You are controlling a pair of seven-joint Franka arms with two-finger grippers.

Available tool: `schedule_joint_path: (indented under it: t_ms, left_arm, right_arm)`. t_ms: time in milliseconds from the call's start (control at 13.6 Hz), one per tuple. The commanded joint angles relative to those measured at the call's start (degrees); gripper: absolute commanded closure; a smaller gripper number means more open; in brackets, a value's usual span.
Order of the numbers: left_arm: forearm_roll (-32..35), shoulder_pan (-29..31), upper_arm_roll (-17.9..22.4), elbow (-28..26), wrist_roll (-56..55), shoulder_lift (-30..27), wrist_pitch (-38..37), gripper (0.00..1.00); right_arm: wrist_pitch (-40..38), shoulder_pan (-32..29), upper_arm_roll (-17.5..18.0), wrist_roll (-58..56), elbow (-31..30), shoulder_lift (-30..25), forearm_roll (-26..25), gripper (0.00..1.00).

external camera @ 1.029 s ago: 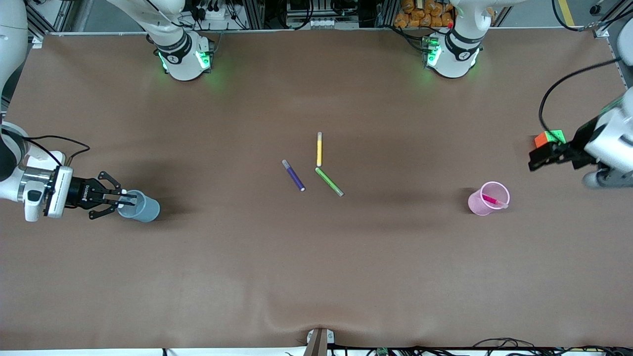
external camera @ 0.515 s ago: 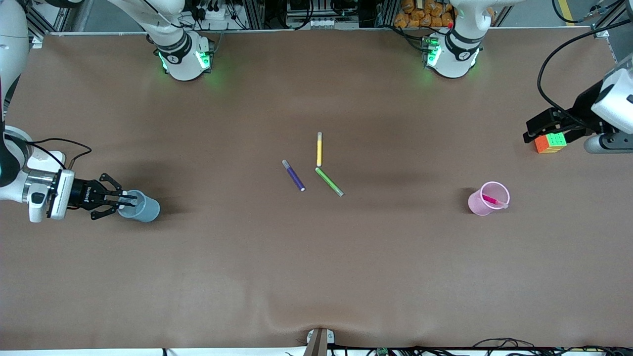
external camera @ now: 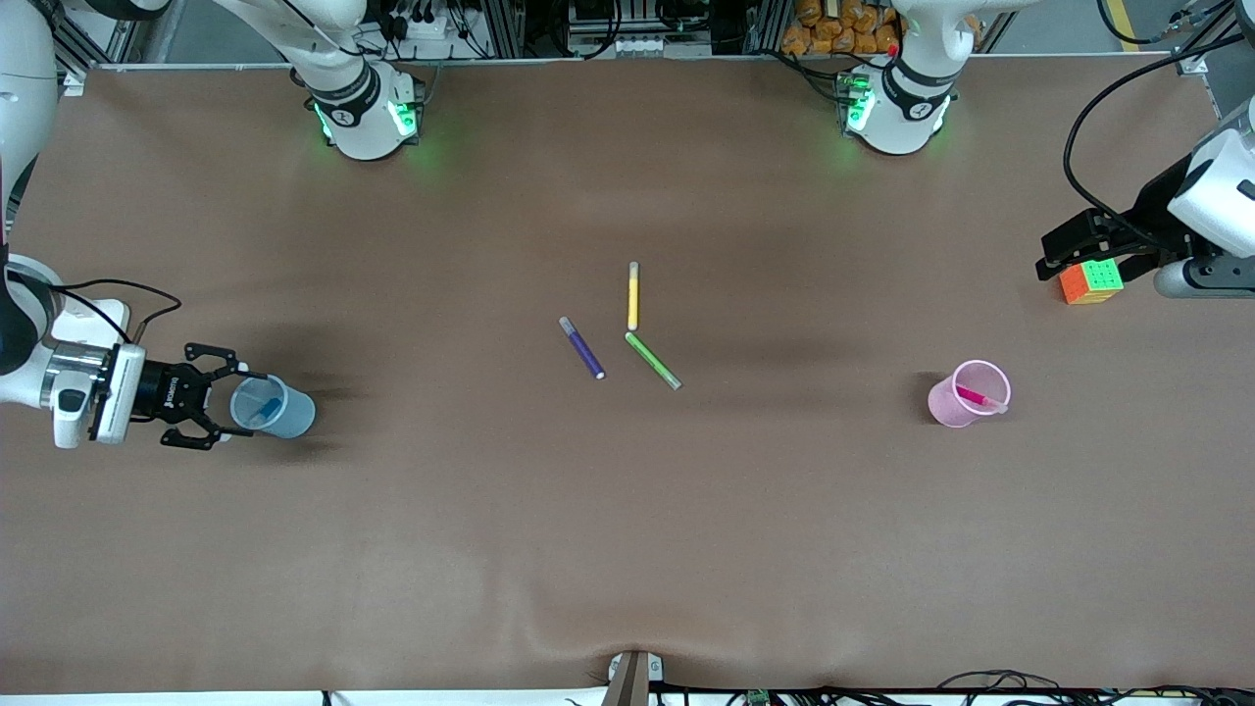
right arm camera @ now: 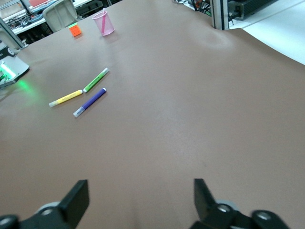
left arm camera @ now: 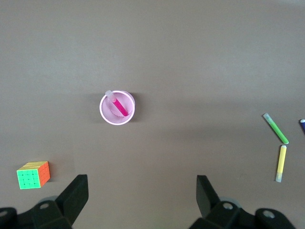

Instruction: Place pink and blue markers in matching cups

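Note:
The light blue cup stands at the right arm's end of the table with the blue marker inside it. My right gripper is open and empty, its fingers spread at the cup's rim on the side toward the table end. The pink cup stands toward the left arm's end and holds the pink marker; both show in the left wrist view, cup and marker. My left gripper is open and empty, up over the table beside a colour cube.
A colour cube lies near the left gripper. Yellow, green and dark purple markers lie at the table's middle. The pink cup shows small in the right wrist view.
My right gripper opened and let the blue marker drop into the blue cup. My left gripper shifted and rose a little, still beside the cube.

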Motion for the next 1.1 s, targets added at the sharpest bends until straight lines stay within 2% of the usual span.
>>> schedule_joint_path:
  t_ms: [0,147,441,588,735,1029]
  left_arm:
    - [-1.06,0.26,-0.24,-0.11,1.11,-0.87,0.49,0.0]
    - [-0.97,0.09,-0.33,0.42,1.19,-0.96,0.4,0.0]
    - [-0.36,-0.08,0.02,2.35,1.63,-0.87,0.14,0.0]
    - [1.65,-4.72,2.82,2.26,1.46,-1.31,-0.91,0.0]
    - [2.45,-8.6,7.47,2.44,1.81,-1.57,-1.0,0.0]
    - [2.46,-9.23,8.64,2.79,2.16,-2.19,-1.88,0.0]
  right_arm:
    - [-0.12,-0.1,0.35,4.94,2.8,-0.01,-3.27,0.0]
    - [-0.12,0.51,0.35,9.06,2.98,-0.97,-5.19,0.0]
    - [2.08,3.5,0.35,21.0,2.89,-5.8,-14.07,0.0]
    - [1.99,4.64,0.44,28.38,2.89,-8.17,-18.72,0.0]
    - [2.17,5.79,0.44,32.62,3.07,-9.93,-21.9,0.0]
    - [1.29,7.63,0.53,41.92,2.98,-13.8,-26.91,0.0]
